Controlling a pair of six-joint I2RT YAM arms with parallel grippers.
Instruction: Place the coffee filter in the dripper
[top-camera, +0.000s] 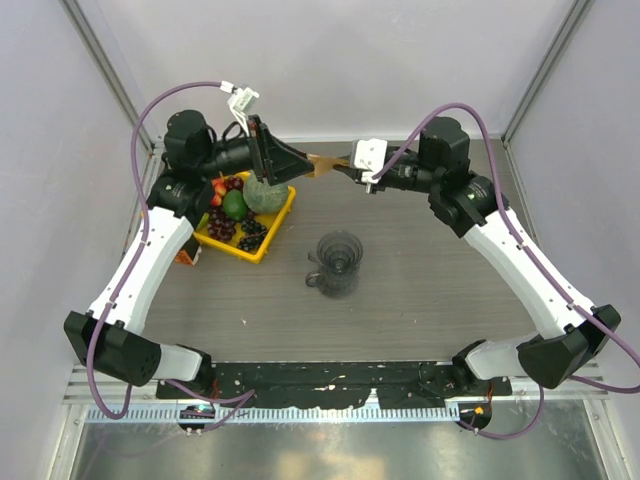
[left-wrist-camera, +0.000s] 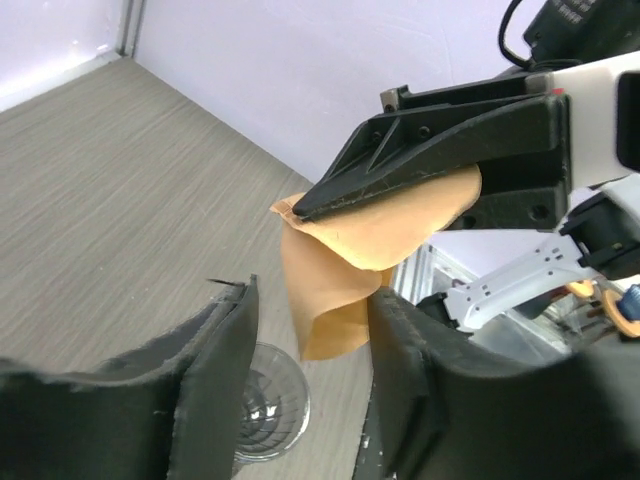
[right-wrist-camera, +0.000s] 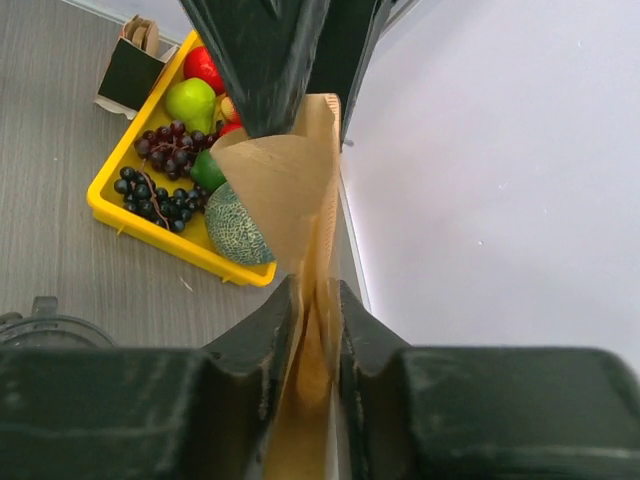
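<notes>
The coffee filter (top-camera: 322, 163), a light-brown paper cone, hangs in the air at the back of the table between my two grippers. My right gripper (top-camera: 342, 167) is shut on one edge of it, seen close up in the right wrist view (right-wrist-camera: 315, 300). My left gripper (top-camera: 303, 168) is open, its fingers either side of the filter's hanging part (left-wrist-camera: 325, 290); the paper brushes one finger (left-wrist-camera: 400, 340). The dripper (top-camera: 338, 262), clear ribbed glass with a handle, stands empty mid-table and also shows in the left wrist view (left-wrist-camera: 265, 410).
A yellow fruit tray (top-camera: 264, 249) with grapes, a melon, a pear and red fruit sits left of the dripper under the left arm; it shows in the right wrist view (right-wrist-camera: 150, 235). A small brown-and-black carton (top-camera: 188, 255) stands at its left. The back wall is close behind the grippers.
</notes>
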